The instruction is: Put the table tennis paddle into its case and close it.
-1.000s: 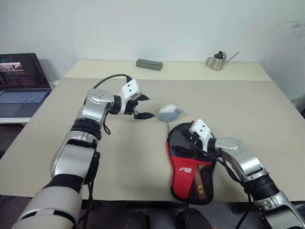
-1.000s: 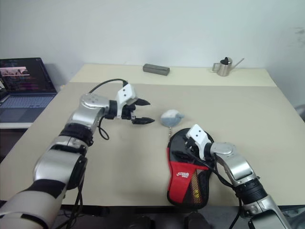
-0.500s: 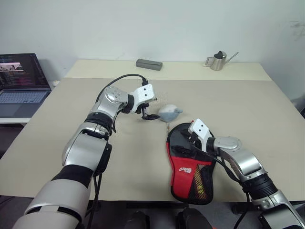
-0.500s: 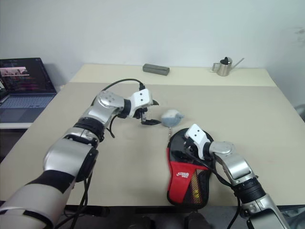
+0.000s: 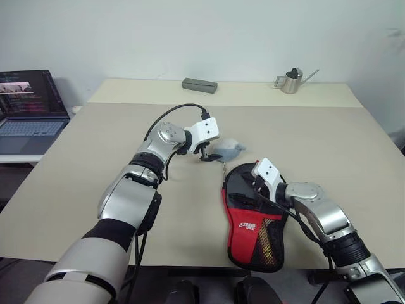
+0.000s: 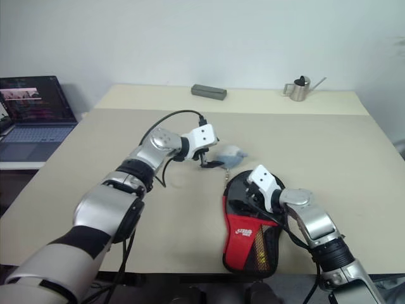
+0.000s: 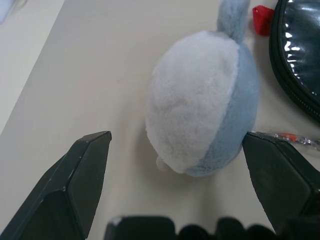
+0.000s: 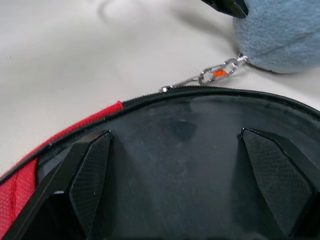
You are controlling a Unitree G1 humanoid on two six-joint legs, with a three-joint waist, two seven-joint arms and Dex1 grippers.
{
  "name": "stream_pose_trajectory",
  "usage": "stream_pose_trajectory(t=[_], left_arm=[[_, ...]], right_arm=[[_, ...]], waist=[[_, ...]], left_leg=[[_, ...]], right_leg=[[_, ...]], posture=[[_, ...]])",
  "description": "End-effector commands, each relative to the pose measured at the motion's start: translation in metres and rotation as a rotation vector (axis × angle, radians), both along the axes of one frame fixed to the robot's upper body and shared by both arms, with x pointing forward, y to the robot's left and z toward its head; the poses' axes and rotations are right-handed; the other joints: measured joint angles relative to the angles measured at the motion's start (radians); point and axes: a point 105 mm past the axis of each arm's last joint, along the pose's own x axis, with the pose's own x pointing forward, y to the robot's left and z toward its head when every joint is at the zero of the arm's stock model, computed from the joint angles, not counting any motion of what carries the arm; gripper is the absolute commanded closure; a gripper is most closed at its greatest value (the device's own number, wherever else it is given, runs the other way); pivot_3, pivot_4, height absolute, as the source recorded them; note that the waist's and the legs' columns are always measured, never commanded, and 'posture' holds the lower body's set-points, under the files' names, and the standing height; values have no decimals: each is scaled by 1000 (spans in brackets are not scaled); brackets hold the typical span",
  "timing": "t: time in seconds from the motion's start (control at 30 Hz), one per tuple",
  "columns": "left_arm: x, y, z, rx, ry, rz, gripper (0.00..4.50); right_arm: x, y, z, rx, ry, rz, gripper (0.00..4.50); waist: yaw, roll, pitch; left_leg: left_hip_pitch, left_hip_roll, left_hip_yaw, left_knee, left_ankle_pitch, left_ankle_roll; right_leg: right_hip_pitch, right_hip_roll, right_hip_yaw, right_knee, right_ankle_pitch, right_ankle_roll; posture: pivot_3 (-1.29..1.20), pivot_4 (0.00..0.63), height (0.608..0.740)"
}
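While the paddle-shaped black fabric case [image 5: 253,218], with its red logo panel and mesh pocket, lies nearest at the front edge of the beige desk [image 5: 76,177], the right tool [image 5: 258,187] rests over its round clear-plastic end. Its two black fingers [image 8: 90,175] are spread wide and grip nothing; pressed there, they probably steady the case so it cannot slide when the zipper is drawn. Through the clear side a dark round surface shows, likely the blade of the table tennis paddle [image 8: 185,150], so the paddle seems to be already inside; its handle cannot be made out.

Just beyond the rim, a small metal clip [image 8: 212,76] links the zipper to a grey-and-white fluffy charm [image 7: 200,105]. The left tool [image 5: 207,153] sits at that charm, its fingers wide apart and flanking it, one nearly touching, nothing clamped. Taking the charm would give a handy pull for running the zipper round.

Farther back lie a small grey rectangular box [image 5: 199,84] and a little metal watering can [image 5: 292,80]; a laptop [image 5: 28,107] stands beside the desk.
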Motion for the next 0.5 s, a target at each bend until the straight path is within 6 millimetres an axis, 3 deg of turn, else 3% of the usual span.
stream_pose_trajectory(t=[0.03, 0.1, 0.47, 0.5], left_arm=[[3, -5, 13, -19, -29, 6, 184], [3, -6, 10, -22, -19, 14, 571], [-1, -12, -5, -31, 42, 10, 4390], [-2, -12, -5, -31, 43, 6, 4476]], right_arm=[[-2, -25, -23, -70, 83, -96, 8], [-3, -28, -23, -69, 85, -105, 0], [-6, -36, -26, -94, 113, -123, 0], [-6, -36, -28, -94, 120, -122, 0]], waist=[[2, 0, 0], [3, 0, 0], [3, 0, 0], [3, -1, 0]], left_leg=[[0, 0, 0, 0, 0, 0], [0, 0, 0, 0, 0, 0], [0, 0, 0, 0, 0, 0], [0, 0, 0, 0, 0, 0]], right_leg=[[0, 0, 0, 0, 0, 0], [0, 0, 0, 0, 0, 0], [0, 0, 0, 0, 0, 0], [0, 0, 0, 0, 0, 0]], posture=[[0, 150, 740], [0, 150, 740], [0, 150, 740], [0, 150, 740]])
